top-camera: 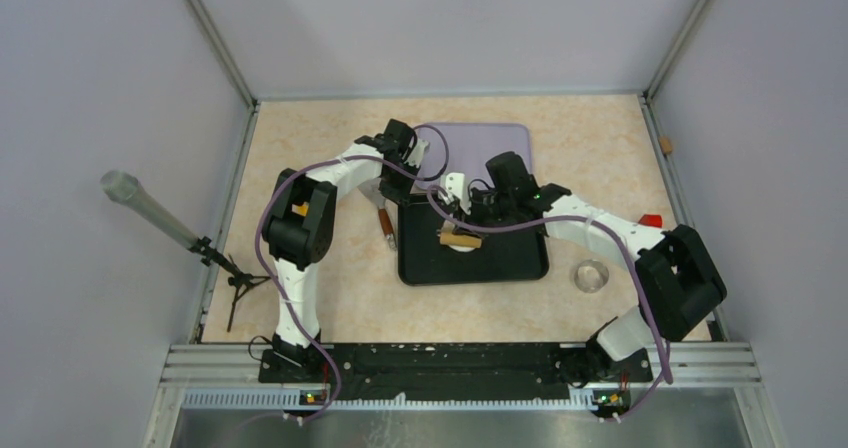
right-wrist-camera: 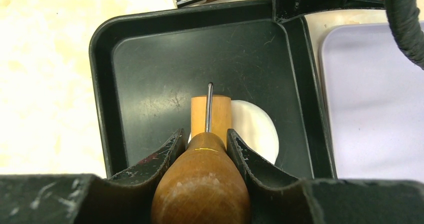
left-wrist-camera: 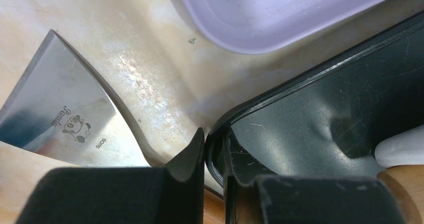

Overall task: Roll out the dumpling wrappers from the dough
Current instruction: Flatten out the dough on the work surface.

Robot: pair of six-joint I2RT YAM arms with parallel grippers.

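Note:
The dough (right-wrist-camera: 256, 129) lies in the black tray (right-wrist-camera: 150, 59) as one flat, round white disc, shaped like a dumpling wrapper. A small wooden roller (right-wrist-camera: 210, 112) rests on its front part. My right gripper (right-wrist-camera: 206, 134) is shut on the roller's wooden handle (right-wrist-camera: 200, 184). From above, the roller (top-camera: 460, 238) and dough (top-camera: 463, 248) sit mid-tray under the right gripper (top-camera: 462, 216). My left gripper (left-wrist-camera: 214, 139) is shut on the tray's rim (left-wrist-camera: 300, 69) at the far-left corner (top-camera: 392, 196), one finger outside and one inside.
A lilac board (top-camera: 480, 138) lies just behind the tray. A steel blade (left-wrist-camera: 60, 109) with a wooden handle (top-camera: 385, 223) lies left of the tray. A small glass dish (top-camera: 592, 275) stands right of it. Walls enclose the table.

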